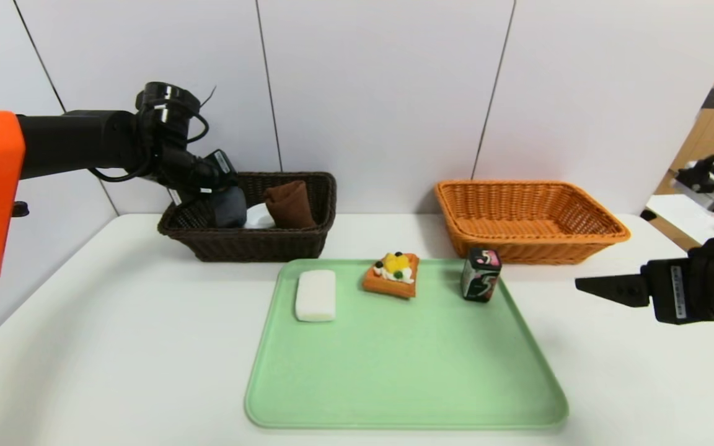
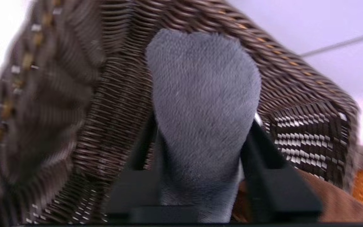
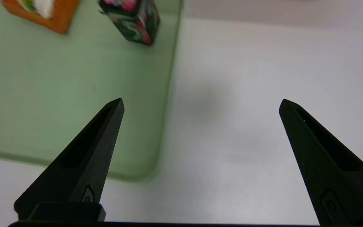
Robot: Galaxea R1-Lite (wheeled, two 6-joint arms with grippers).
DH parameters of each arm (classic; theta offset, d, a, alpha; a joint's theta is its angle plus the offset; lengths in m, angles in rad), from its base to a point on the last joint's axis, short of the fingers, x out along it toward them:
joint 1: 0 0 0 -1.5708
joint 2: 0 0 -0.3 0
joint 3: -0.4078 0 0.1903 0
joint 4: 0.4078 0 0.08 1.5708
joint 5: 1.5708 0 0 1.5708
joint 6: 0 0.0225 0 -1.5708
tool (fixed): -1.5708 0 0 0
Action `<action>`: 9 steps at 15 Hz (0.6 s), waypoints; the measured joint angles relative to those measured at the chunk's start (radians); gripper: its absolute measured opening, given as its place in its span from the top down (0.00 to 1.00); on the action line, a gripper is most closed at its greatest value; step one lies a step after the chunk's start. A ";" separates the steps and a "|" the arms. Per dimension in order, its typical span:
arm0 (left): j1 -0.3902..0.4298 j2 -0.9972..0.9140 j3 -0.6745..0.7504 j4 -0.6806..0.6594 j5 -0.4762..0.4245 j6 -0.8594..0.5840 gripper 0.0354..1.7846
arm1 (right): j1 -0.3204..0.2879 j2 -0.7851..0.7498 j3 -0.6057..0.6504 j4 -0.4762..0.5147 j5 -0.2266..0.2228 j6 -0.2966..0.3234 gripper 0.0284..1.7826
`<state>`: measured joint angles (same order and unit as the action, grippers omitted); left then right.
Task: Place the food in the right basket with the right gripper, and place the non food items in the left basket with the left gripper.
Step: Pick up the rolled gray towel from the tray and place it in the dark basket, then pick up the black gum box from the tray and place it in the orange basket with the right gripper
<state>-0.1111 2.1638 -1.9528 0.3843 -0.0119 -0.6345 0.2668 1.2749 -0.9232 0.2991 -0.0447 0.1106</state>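
Over the left basket (image 1: 258, 238), the left gripper (image 2: 200, 176) seemingly pinches the grey towel (image 2: 203, 104); right gripper (image 3: 200, 107) spread.

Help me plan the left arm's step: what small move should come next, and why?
Probably open the left end effector fully and lift clear: the grey towel between its fingers already sits inside the dark basket, while the white bar waits on the tray.
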 joint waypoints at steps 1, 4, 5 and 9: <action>0.001 0.002 0.000 0.000 0.000 0.000 0.49 | 0.029 0.000 -0.005 -0.061 0.000 0.005 0.05; 0.001 -0.018 0.000 0.000 0.001 0.002 0.35 | 0.107 0.021 -0.056 -0.133 -0.014 0.021 0.05; 0.003 -0.029 -0.001 0.000 0.002 0.006 0.31 | 0.120 0.039 -0.080 -0.133 -0.026 0.036 0.05; 0.003 -0.078 0.007 0.014 0.001 0.011 0.20 | 0.169 0.163 -0.184 -0.116 -0.125 0.170 0.05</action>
<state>-0.1081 2.0855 -1.9455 0.3979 -0.0109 -0.6234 0.4362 1.4383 -1.1068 0.1828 -0.1698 0.2804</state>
